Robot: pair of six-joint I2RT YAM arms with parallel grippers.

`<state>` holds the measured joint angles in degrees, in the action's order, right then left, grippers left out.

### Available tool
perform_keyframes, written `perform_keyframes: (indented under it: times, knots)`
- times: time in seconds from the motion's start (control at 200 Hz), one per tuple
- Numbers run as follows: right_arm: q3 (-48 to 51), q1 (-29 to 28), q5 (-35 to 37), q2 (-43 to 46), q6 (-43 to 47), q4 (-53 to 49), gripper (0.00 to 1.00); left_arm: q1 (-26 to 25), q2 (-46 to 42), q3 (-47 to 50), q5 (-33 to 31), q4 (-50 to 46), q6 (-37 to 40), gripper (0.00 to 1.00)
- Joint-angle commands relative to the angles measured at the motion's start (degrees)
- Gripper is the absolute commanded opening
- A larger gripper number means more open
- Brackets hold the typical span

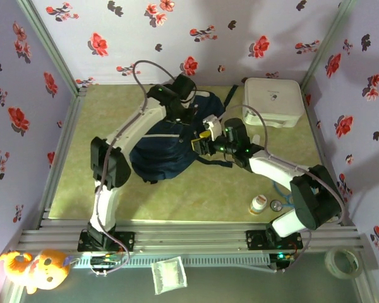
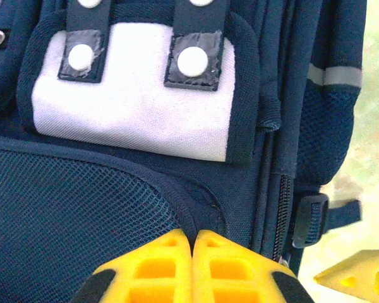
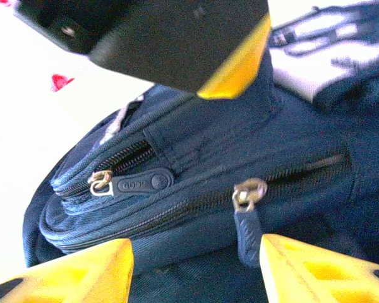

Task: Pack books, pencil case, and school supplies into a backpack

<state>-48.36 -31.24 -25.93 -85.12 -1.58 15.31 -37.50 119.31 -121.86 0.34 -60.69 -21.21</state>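
Observation:
The navy backpack [image 1: 164, 151] lies on the table mat, its pale grey buckle panel [image 2: 139, 101] in the left wrist view. My left gripper [image 2: 192, 238] is shut, pinching the seam ridge at the mesh pocket's edge; the fabric rises in a peak to it, and one of its yellow fingertips [image 3: 235, 66] is in the right wrist view. My right gripper [image 3: 196, 268] stands open low against the backpack's side. A dark zipper pull [image 3: 247, 224] hangs between its fingers, close to the right one. A second pull [image 3: 129, 184] lies to the left. Books and pencil case are out of view.
A white rounded box [image 1: 273, 101] stands at the back right. A small white bottle [image 1: 259, 204] and small items [image 1: 281, 203] sit near the right arm's base. Floral walls close in on three sides. A tape roll [image 1: 341, 262] and plush toy [image 1: 35, 268] lie beyond the front rail.

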Motion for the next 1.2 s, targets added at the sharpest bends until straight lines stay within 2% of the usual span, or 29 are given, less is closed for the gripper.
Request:
perform_keyframes:
  times: [0.0,0.28,0.485,0.8,0.88,1.04,1.195]
  knots:
    - [-2.8,-1.6,0.1,0.1,10.6,-1.8,0.56,0.8,-5.4,1.7,8.1,5.5,-2.1,0.0]
    - [-6.5,-4.7,-1.4,-2.6,19.1,-5.3,0.56,2.2,-5.3,2.1,11.0,7.0,-4.1,0.0]
    - [-7.1,-5.7,0.6,-5.5,19.6,-1.5,0.55,3.3,-4.9,2.7,15.2,9.5,-6.2,0.0]
    - [-9.4,-6.5,2.5,-8.9,24.6,-2.0,0.56,3.7,-4.3,2.9,19.0,9.8,-6.6,0.0]
    - [-10.3,-6.6,1.9,-9.4,25.3,-3.8,0.49,3.8,-4.1,2.6,19.9,10.4,-6.9,0.0]
    - [-10.7,-7.1,1.2,-9.7,26.4,-7.4,0.19,4.1,-3.3,1.5,20.3,10.7,-6.8,0.0]
    - [-9.5,-7.3,-1.0,-7.5,25.8,-9.5,0.07,4.7,-2.2,1.3,20.3,11.5,-7.0,0.0]
